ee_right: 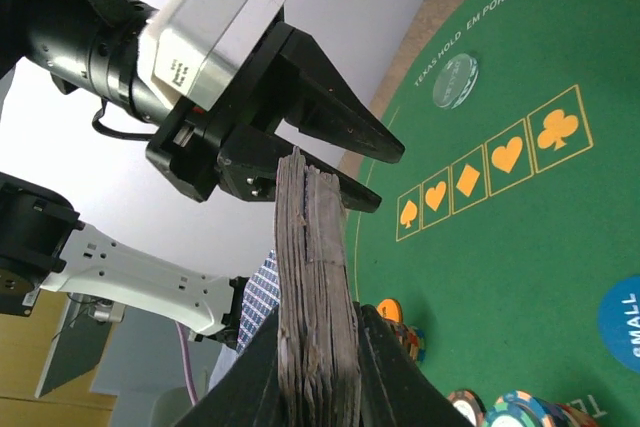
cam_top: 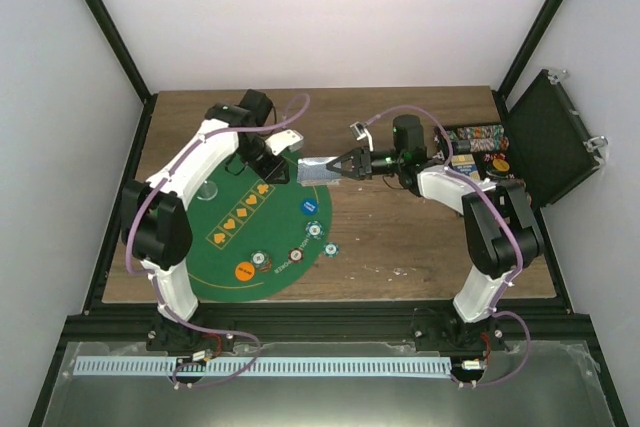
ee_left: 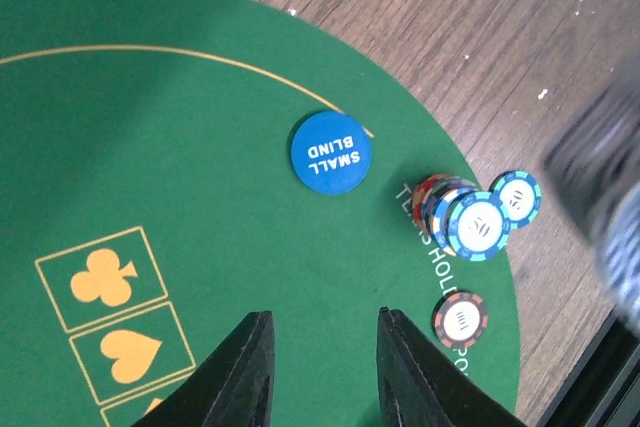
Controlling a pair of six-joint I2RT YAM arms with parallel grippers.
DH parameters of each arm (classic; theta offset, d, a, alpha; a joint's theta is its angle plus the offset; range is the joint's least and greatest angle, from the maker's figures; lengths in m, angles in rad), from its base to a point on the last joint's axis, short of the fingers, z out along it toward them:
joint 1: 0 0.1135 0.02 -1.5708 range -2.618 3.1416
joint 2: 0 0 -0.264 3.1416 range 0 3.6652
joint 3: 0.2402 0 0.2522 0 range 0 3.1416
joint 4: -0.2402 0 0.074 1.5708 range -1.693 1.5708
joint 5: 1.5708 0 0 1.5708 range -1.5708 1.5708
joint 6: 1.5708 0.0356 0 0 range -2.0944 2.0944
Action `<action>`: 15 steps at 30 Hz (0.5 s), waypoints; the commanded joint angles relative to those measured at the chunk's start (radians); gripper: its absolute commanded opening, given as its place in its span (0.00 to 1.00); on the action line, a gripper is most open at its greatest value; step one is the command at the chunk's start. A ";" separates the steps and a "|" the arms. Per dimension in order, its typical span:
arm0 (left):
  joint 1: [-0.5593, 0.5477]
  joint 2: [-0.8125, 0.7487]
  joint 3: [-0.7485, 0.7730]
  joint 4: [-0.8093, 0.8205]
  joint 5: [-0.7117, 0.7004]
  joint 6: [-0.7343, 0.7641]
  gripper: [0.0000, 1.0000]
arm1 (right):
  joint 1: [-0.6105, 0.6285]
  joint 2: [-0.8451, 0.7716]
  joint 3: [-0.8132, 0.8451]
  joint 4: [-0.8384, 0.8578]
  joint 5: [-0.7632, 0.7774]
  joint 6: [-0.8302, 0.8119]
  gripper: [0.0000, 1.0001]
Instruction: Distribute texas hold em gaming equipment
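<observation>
Over the far edge of the mat [cam_top: 275, 232], the right pincer [ee_right: 318, 322] is clamped on the deck [ee_right: 315, 277]. It pinches the deck across its thickness near one end, and the other end stands free toward the left pincer [ee_left: 323, 317]. The left pincer is closed to a narrow gap with nothing between its fingers, and its tips are just beside the deck's free end. Chips [ee_left: 465, 217] lie along the mat's near-right rim, and more show in the case [cam_top: 550, 147].

Handling, as judged:
- The deck is light, but its cards are thin, flexible and slick.
- The stack looks uneven along its edge.
- Take one card at the free end, with the fingers across its faces.
- Excess pull may drag several cards out or fan the stack.
</observation>
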 commanded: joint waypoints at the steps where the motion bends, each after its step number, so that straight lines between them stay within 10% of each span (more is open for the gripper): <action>1: -0.028 -0.002 0.019 0.037 0.003 -0.036 0.31 | 0.030 -0.010 0.028 0.047 0.024 0.038 0.02; 15: -0.087 0.010 0.039 0.072 0.044 -0.044 0.31 | 0.068 0.027 0.035 0.131 0.010 0.105 0.14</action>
